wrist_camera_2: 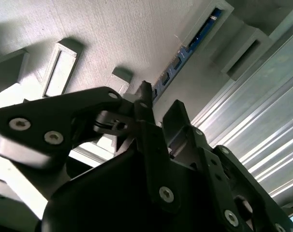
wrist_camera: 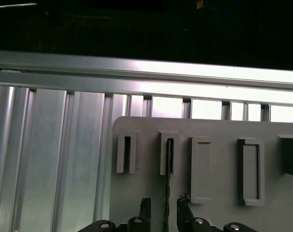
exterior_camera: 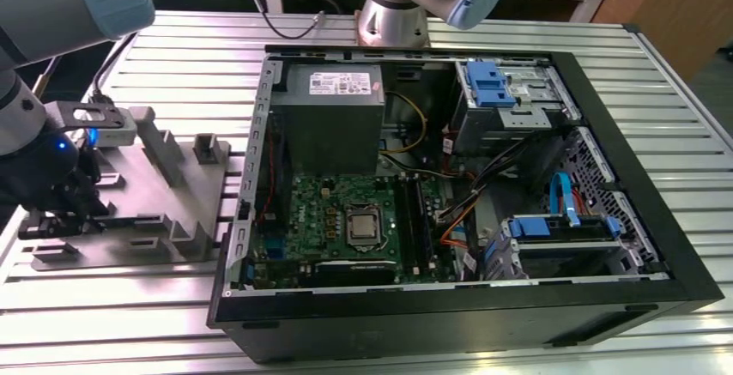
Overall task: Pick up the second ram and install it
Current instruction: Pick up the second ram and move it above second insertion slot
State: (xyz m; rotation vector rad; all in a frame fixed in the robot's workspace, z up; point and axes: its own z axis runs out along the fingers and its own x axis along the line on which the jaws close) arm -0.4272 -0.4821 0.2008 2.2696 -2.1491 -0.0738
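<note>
The second ram [wrist_camera: 167,169] stands on its edge in a slot of the grey fixture tray [wrist_camera: 219,130]; I see it as a thin dark strip. In the second wrist view its blue-green edge [wrist_camera_2: 185,53] runs along the tray [wrist_camera_2: 112,34]. My gripper [wrist_camera: 164,209] hangs over it, open, one black finger [wrist_camera: 145,208] on each side of the stick with a small gap to each. The second wrist view shows the same straddle, with the gripper [wrist_camera_2: 160,101] around the ram's near end. In the exterior view the gripper [exterior_camera: 57,216] is low over the tray [exterior_camera: 137,186] at the left.
An open computer case [exterior_camera: 458,306] fills the middle and right of the exterior view, with the green motherboard [exterior_camera: 332,212] and its long black slots [exterior_camera: 414,220] inside. The tray has several raised holders. A ribbed aluminium table [exterior_camera: 115,289] lies under everything. Another arm's base [exterior_camera: 396,15] stands behind the case.
</note>
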